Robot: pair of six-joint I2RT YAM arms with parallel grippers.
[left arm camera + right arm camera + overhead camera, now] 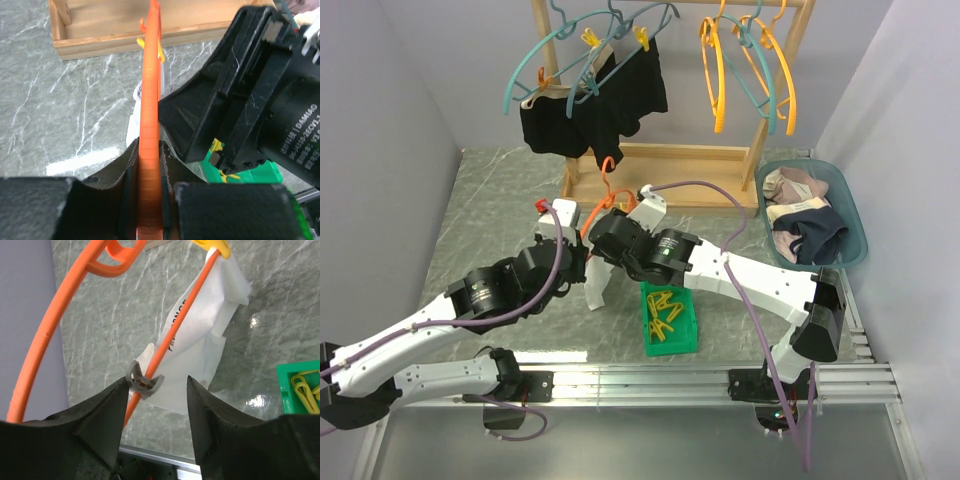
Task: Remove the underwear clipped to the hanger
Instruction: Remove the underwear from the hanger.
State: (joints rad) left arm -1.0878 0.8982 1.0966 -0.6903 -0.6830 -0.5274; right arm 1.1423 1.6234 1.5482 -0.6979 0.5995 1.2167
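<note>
1. The left claw [149, 155] was pressed together on the orange hanger [150, 100], pinching its thin edge between both fingers; the hanger ran straight ahead from this claw, standing on edge.
2. The right claw [156, 385] was spread; a grey peg [144, 381] on the hanger's straight bar sat between its fingers, close against the left-hand finger in the wrist view and apart from the other; nothing was pinched.
3. The white underwear [200, 340] hung from that bar just beyond the right claw's fingertips; the grey peg held its near corner and a yellow peg [212, 245] held it farther ahead; the marbled table [100, 365] lay below.
4. A green bin [281, 390] holding loose yellow pegs [302, 387] lay near the right claw, off to its right.
5. Far ahead of both claws, black underwear [590, 115] hung pegged on teal hangers [535, 60] on the wooden rack [670, 152]; a blue basket [800, 164] of crumpled garments stood well to the claws' right.
</note>
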